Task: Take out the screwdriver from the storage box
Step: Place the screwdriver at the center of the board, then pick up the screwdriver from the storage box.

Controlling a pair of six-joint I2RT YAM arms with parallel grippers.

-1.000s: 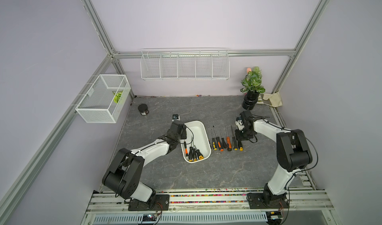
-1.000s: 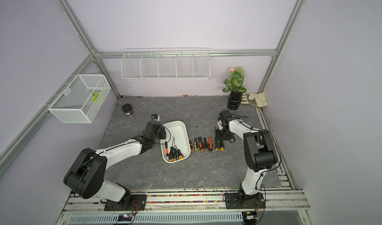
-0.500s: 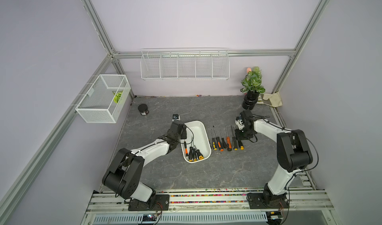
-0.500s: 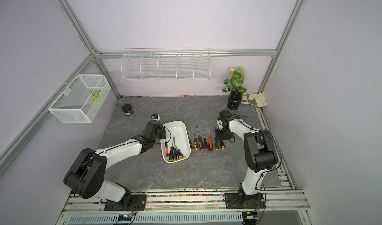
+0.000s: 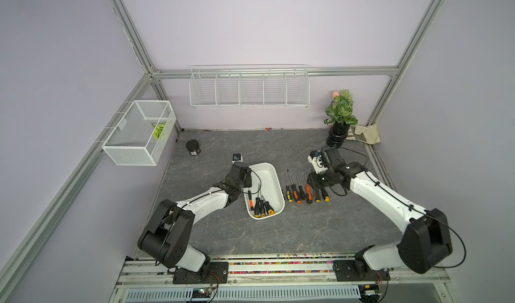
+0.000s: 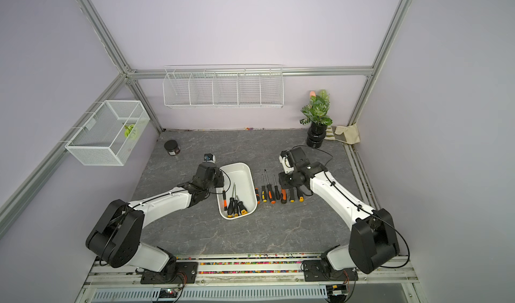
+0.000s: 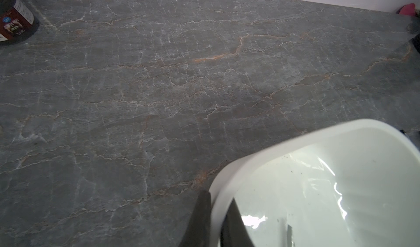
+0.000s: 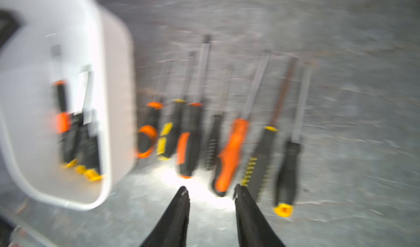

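The white storage box (image 5: pixel 264 176) (image 6: pixel 239 176) lies mid-table, with several black, orange and yellow screwdrivers (image 5: pixel 260 205) (image 6: pixel 235 205) at its near end. My left gripper (image 7: pixel 218 196) is shut on the box's left rim (image 7: pixel 295 141), one finger outside the wall and one inside. Right of the box, several more screwdrivers (image 5: pixel 299 191) (image 8: pixel 231 152) lie in a row on the table. Just above that row's handles my right gripper (image 8: pixel 210 186) (image 5: pixel 310 180) hovers open, holding nothing. The right wrist view is blurred by motion.
A black jar (image 5: pixel 193 147) stands at the back left and a potted plant (image 5: pixel 340 120) with a cloth (image 5: pixel 365 133) at the back right. A wire-mesh basket (image 5: pixel 139 133) hangs on the left wall and a long wire rack (image 5: pixel 249 88) on the back wall.
The right gripper has shifted left over the row of screwdrivers, and its arm's elbow has swung out to the right and toward the front. The left arm and the box have not moved.
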